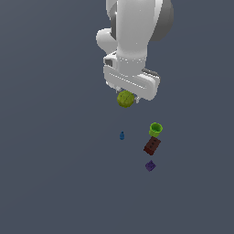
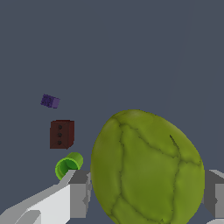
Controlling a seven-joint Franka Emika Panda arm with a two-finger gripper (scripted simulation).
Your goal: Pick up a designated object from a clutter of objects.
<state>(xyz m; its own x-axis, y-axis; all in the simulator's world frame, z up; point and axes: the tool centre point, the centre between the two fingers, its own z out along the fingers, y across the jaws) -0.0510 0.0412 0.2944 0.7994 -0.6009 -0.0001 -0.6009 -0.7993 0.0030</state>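
Observation:
The designated object, a yellow-green head of cabbage or lettuce with veined leaves, sits between the fingers of my gripper (image 1: 126, 100) directly under the white hand. In the wrist view the vegetable (image 2: 148, 168) fills the space between the two grey fingers (image 2: 78, 192), which press on both of its sides, so the gripper is shut on it. Whether it rests on the floor or hangs above it I cannot tell. The rest of the clutter of objects lies apart from it, toward the exterior view's right and nearer the camera.
A bright green cup (image 1: 155, 130) stands beside a dark red-brown block (image 1: 151, 146), with a small purple cube (image 1: 150, 166) beyond that. A tiny blue thing (image 1: 122, 135) lies alone. In the wrist view I see the cup (image 2: 68, 166), block (image 2: 61, 134) and cube (image 2: 50, 101).

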